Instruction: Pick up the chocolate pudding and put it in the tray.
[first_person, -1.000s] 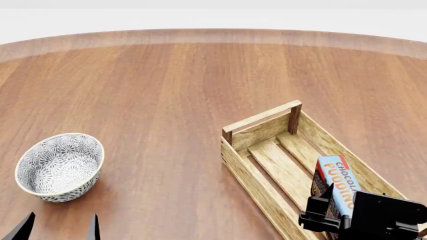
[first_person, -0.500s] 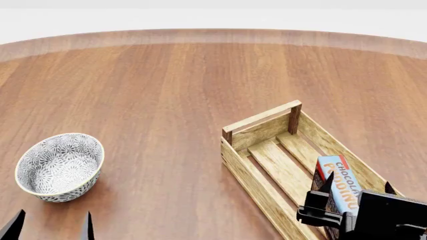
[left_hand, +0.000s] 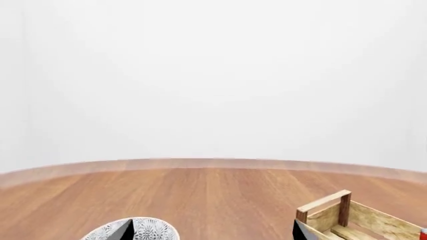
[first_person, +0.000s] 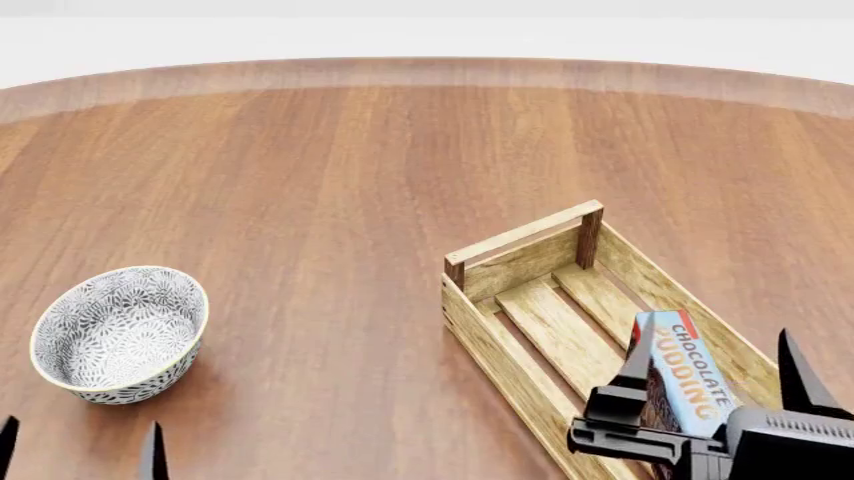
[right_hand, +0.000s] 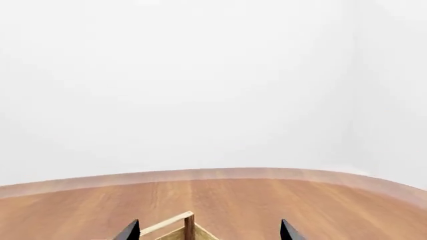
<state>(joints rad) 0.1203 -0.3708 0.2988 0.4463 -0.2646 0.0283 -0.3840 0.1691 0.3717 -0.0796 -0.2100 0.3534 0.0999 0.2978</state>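
Note:
The chocolate pudding (first_person: 687, 380), a small carton with a light-blue lettered top, lies inside the light-wood slatted tray (first_person: 497, 338) near its near end. My right gripper (first_person: 715, 334) is open, with one finger on each side of the carton and not gripping it. In the right wrist view its two black fingertips (right_hand: 130, 231) stand wide apart, with the tray's far corner post (right_hand: 189, 226) between them. My left gripper (first_person: 80, 440) is open and empty at the near left, just in front of the bowl.
A grey-white patterned bowl (first_person: 120, 332) stands at the near left of the round wooden table (first_person: 334, 180); it also shows in the left wrist view (left_hand: 152, 230). The tray's far end (left_hand: 327, 212) shows in that view at the right.
My right gripper's fingers have opened off the pudding, leaving the carton lying in the tray. My left gripper has shifted left at the frame's near edge.

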